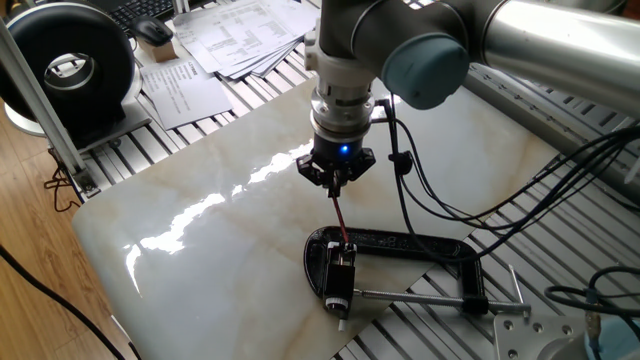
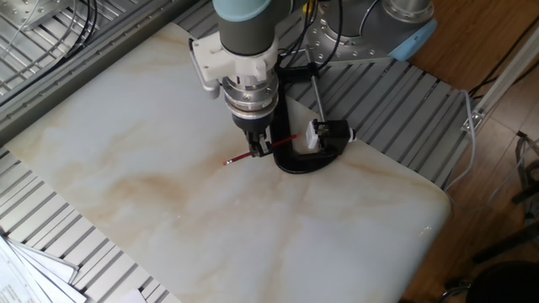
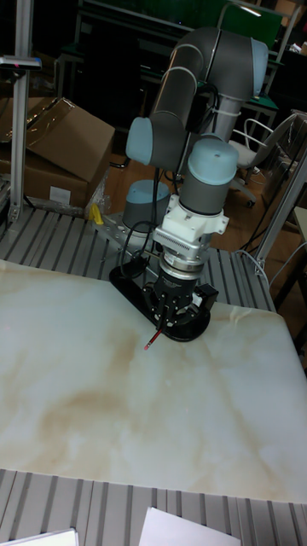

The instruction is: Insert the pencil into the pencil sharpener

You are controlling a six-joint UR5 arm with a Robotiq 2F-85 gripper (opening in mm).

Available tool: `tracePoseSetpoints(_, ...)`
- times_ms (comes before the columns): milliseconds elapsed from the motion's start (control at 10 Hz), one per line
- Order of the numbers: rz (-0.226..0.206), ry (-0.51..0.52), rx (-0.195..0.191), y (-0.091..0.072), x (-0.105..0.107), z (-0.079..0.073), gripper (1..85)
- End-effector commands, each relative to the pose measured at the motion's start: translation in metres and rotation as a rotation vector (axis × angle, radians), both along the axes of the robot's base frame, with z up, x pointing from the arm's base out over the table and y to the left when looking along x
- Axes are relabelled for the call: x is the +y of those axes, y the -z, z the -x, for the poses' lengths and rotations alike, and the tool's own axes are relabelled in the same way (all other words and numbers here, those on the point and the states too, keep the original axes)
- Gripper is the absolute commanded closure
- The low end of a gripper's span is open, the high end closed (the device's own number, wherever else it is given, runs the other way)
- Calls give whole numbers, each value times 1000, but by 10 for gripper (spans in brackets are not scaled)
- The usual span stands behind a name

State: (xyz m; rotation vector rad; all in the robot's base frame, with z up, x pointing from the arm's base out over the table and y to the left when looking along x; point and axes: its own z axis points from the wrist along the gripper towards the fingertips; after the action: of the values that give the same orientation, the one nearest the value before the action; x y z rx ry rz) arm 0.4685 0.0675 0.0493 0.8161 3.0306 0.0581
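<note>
My gripper (image 1: pixel 337 181) is shut on the thin dark red pencil (image 1: pixel 341 217) and holds it low over the marble slab. The pencil (image 2: pixel 240 157) lies nearly level and points at the pencil sharpener (image 1: pixel 340 272), a small black block with metal parts and a whitish end. A large black C-clamp (image 1: pixel 420 245) holds the sharpener (image 2: pixel 328 133). The pencil's front end reaches the clamp's edge at the sharpener's mouth; I cannot tell whether it is inside. In the tall view the gripper (image 3: pixel 168 322) partly hides the sharpener, and the pencil's (image 3: pixel 153 340) free end sticks out below it.
The marble slab (image 1: pixel 200 250) rests on a ribbed aluminium table. Papers (image 1: pixel 230 35) and a black round device (image 1: pixel 70 65) lie beyond its far corner. Black cables (image 1: pixel 440 200) hang from the arm near the clamp (image 2: pixel 295 162). Cardboard boxes (image 3: pixel 51 153) stand behind the table.
</note>
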Motion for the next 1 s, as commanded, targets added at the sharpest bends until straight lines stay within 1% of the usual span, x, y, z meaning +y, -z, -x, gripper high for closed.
tracePoseSetpoints(0, -8, 9, -1, -1, 4, 3, 843)
tracePoseSetpoints(300, -14, 14, 9, -4, 10, 4, 843)
tracePoseSetpoints(900, -11, 16, 10, -4, 11, 6, 843)
